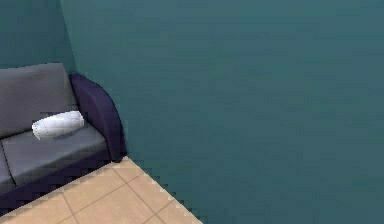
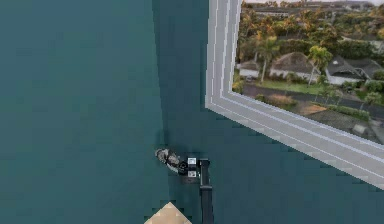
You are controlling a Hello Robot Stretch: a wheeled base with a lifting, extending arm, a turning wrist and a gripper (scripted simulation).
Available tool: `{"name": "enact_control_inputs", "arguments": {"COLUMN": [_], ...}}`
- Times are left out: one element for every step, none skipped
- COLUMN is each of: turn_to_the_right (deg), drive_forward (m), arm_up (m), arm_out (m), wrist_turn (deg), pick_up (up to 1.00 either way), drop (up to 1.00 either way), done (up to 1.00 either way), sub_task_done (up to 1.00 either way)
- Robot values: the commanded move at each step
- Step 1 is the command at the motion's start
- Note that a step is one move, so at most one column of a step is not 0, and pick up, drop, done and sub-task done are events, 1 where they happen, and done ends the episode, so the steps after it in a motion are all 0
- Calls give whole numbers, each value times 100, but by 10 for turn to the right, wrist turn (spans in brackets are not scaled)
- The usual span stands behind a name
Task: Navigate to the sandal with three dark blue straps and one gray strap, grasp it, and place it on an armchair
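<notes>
Cannot place the sandal for sure. At the far end of the gripper (image 2: 163,155), in the arm side view, a small dark and grey shape, not separable from the fingers. Cannot tell the claw's state, nor whether anything is held. Behind it, only teal wall (image 2: 80,100). Below, the dark arm (image 2: 206,195) rising from the bottom edge, with a corner of tan tiled floor (image 2: 170,214) just left of it. Upper right, a white-framed window (image 2: 310,60) onto houses and trees. In the forward view, at the left edge, a grey-cushioned seat (image 1: 50,155) with a dark blue armrest (image 1: 100,110). On its cushion, at the back edge near the armrest, a white pillow (image 1: 58,124).
</notes>
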Motion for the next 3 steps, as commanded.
{"name": "enact_control_inputs", "arguments": {"turn_to_the_right": [0, 0, 0], "drive_forward": [0, 0, 0], "arm_up": [44, 0, 0], "arm_out": [0, 0, 0], "wrist_turn": [0, -450, -450], "pick_up": [0, 0, 0], "drop": [0, 0, 0], "done": [0, 0, 0], "sub_task_done": [0, 0, 0]}}
